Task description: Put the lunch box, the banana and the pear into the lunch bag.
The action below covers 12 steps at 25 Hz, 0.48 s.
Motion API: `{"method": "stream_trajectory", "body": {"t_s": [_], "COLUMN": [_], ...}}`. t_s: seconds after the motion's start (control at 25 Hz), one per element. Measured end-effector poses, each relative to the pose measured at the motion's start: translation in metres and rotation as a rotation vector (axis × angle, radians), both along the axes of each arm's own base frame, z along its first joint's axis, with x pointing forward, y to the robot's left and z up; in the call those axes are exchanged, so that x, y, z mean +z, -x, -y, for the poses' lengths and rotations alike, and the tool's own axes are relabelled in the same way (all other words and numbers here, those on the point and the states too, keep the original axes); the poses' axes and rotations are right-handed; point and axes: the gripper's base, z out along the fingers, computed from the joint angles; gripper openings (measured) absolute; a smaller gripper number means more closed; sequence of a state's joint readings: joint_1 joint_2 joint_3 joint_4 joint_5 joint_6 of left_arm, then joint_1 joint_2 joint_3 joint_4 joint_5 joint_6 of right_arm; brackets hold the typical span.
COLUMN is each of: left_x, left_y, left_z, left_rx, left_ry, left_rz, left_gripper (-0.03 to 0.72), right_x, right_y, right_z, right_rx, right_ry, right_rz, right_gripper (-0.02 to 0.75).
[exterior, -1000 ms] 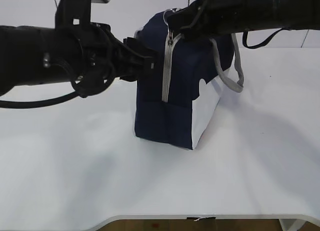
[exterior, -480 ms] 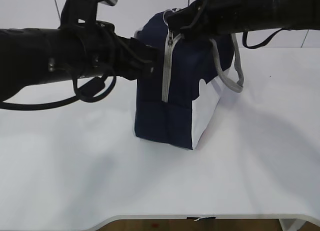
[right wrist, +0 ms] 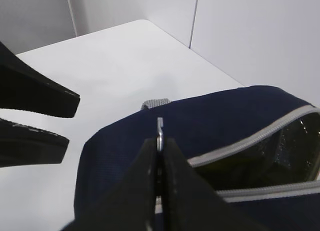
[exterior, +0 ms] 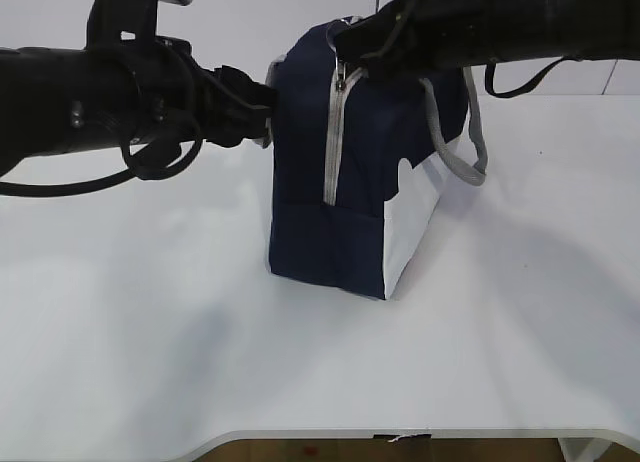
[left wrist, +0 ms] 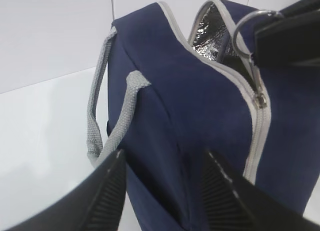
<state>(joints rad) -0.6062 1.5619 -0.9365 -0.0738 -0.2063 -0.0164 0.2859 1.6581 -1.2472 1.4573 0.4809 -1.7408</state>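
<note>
At the centre of the exterior frame, the lunch bag [exterior: 350, 182] stands upright on the white tabletop [exterior: 200, 362], its zipper seam facing the camera. It is boxy navy fabric with a grey zipper strip [exterior: 333, 142], grey webbing handles [exterior: 470, 142] drooping on the right, and a white side panel [exterior: 412, 222]. The left wrist view shows the top partly unzipped, with silvery foil lining [left wrist: 207, 33] inside.

The right end effector [right wrist: 159, 156], reaching in from the upper right of the exterior frame, is pinched fully closed on the metal ring pull [left wrist: 247, 33] at the top of the zipper. The left end effector [left wrist: 162, 191] has its jaws parted about halfway, straddling the bag's upper left edge in its own view; whether the pads press the cloth cannot be told.

Judging by the sagging handles and creased walls, the bag is soft, light and likely to slide or fold when pulled. The ring looks the surest hold for the zipper, with the opposite top edge steadied. Lunch box, banana and pear are nowhere in view.
</note>
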Motion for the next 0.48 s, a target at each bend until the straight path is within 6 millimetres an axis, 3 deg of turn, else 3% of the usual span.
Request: {"method": "stream_trajectory", "body": {"t_s": [0.48], "left_x": [-0.01], "left_y": [0.003], "left_z": [0.014], "left_rx": [-0.027], "left_ry": [0.013], "left_rz": [-0.02], "left_gripper": [0.403], "right_x": [0.0], "right_y": [0.0], "right_z": [0.0], "right_rx": [0.0], "right_ry": [0.0], "right_rz": [0.0], "right_gripper": [0.006]}}
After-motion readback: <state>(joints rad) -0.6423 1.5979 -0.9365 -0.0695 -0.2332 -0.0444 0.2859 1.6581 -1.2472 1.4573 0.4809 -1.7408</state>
